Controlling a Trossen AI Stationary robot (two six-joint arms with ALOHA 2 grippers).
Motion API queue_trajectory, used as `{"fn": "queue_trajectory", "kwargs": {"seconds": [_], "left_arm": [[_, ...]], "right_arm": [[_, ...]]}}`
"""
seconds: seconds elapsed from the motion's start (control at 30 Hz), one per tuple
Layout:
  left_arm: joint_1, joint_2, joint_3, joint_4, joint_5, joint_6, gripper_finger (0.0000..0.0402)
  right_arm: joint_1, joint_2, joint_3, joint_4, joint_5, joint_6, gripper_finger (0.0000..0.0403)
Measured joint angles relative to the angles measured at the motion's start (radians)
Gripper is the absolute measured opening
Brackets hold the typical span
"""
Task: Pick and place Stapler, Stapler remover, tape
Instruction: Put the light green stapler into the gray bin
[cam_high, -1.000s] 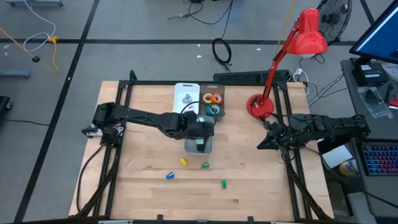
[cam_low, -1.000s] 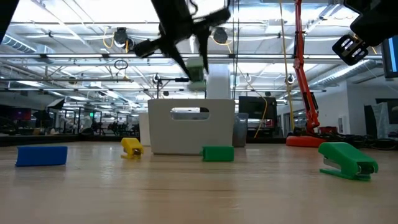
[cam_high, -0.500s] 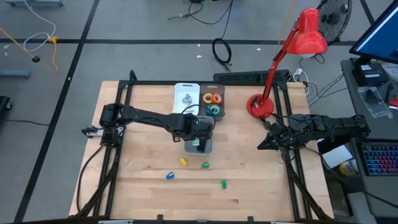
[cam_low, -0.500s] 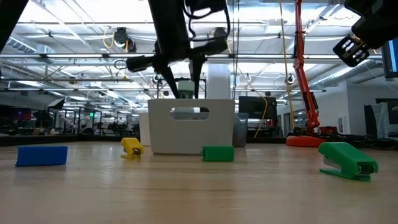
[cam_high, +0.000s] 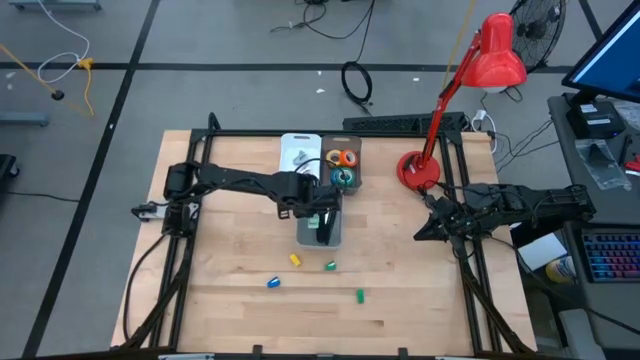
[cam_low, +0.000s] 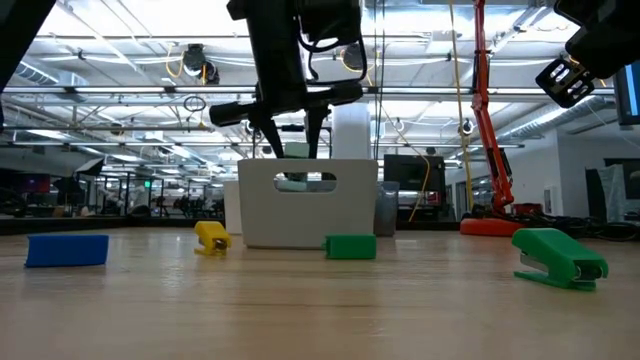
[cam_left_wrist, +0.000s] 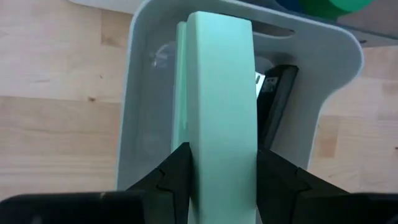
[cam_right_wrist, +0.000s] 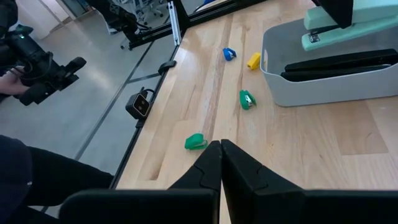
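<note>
Left wrist: gripper (cam_left_wrist: 221, 180) w/ stapler (cam_left_wrist: 221, 93)

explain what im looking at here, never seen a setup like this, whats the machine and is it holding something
These are two dark robot arms at a wooden table, filmed at one moment by four cameras: one overhead, one at table height, one on each wrist. The left claw grips a pale green stapler over a grey bin that already holds a black stapler. The right claw is shut and empty, waiting at the table's right edge. Small stapler removers in blue, yellow and green lie loose on the wood. Behind the bin, a tray holds tape rolls.
</note>
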Motion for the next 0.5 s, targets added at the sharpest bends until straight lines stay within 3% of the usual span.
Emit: {"fn": "queue_trajectory", "kwargs": {"seconds": [0.5], "left_arm": [[0.030,0.032,0.001,0.001,0.033,0.034,0.0132]], "right_arm": [[0.000,0.000,0.000,0.000,0.000,0.001,0.0000]]}}
